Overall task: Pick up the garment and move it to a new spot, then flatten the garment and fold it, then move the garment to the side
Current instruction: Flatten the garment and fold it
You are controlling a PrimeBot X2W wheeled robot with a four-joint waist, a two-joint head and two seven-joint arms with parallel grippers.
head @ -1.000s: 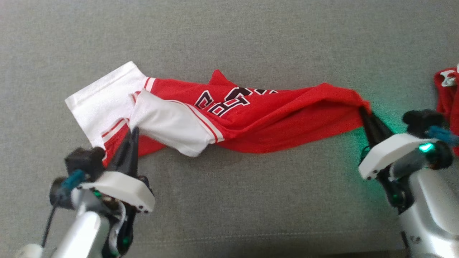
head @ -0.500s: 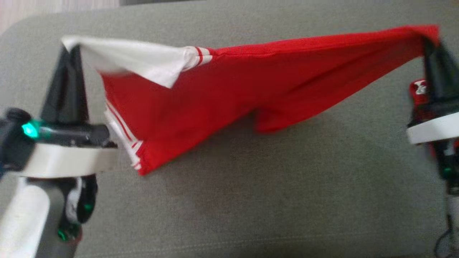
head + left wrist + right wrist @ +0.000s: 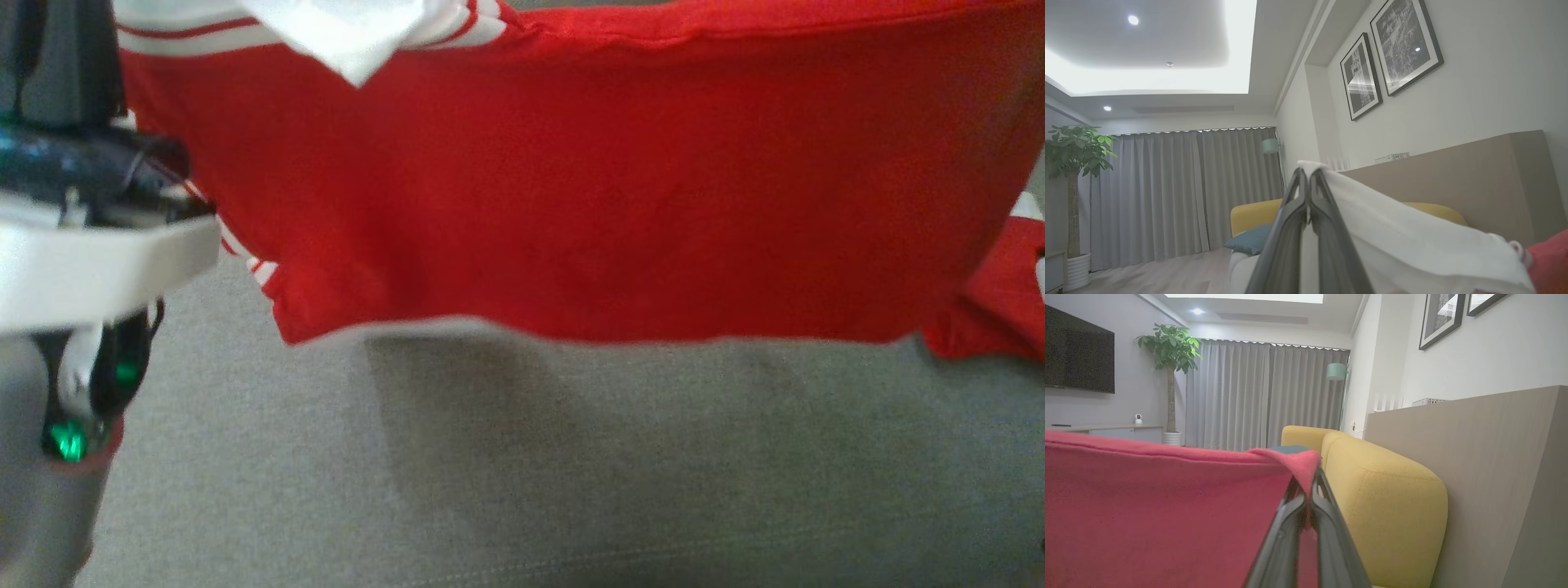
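Red garment, white sleeve, red-white stripes at left. Grey fabric surface underneath. Another red cloth at right. Yellow sofa far side.

I see free grey upholstery under near side of hanging garment; second red cloth blocks right.

Head camera is looking down closely at the red fabric garment; wrist cameras are sharing grey pleated curtains.
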